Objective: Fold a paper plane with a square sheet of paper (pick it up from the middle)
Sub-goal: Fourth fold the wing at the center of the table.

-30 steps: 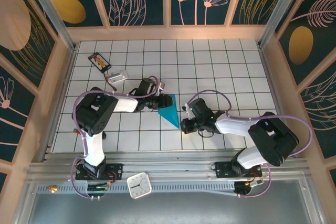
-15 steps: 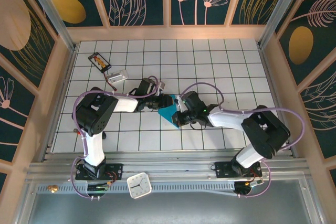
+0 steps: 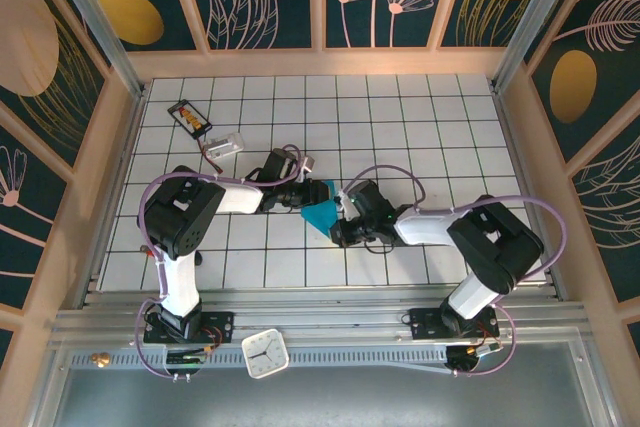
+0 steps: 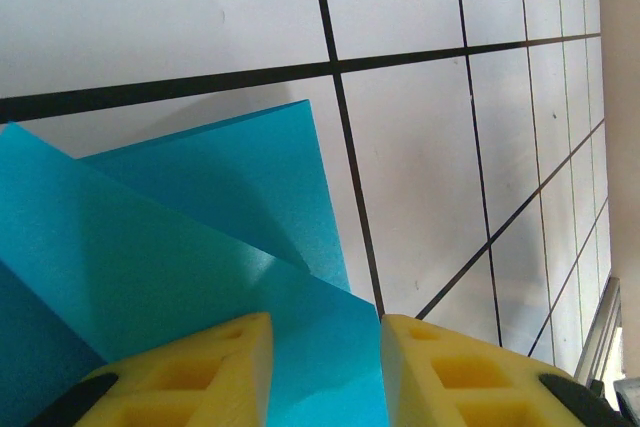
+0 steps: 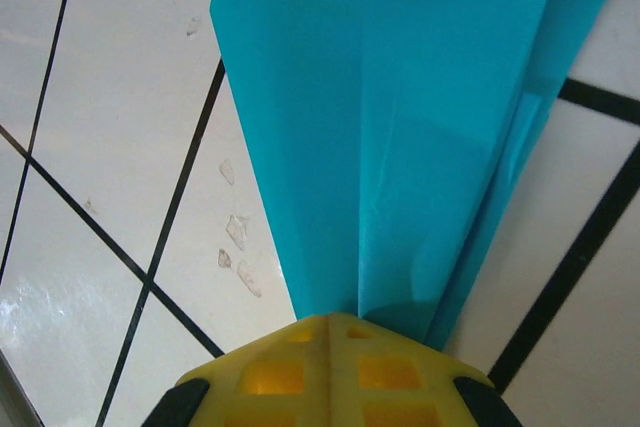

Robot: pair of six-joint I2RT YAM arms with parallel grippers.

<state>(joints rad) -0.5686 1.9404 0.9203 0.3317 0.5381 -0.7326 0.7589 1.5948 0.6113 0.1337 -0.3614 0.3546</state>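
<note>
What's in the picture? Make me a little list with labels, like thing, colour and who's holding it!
Thing: half-folded paper plane
Colour: teal-blue
Under it: white tiled table
Right gripper: shut, pressing on its narrow end
Left gripper: fingers apart, paper showing between them
Far left corner: small black card

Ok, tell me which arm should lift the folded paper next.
Probably the left. The right gripper is shut and on the narrow end of the paper plane, pressing down on its folded layers. The left gripper straddles the wide end, jaws apart, paper lying in the gap.
</note>
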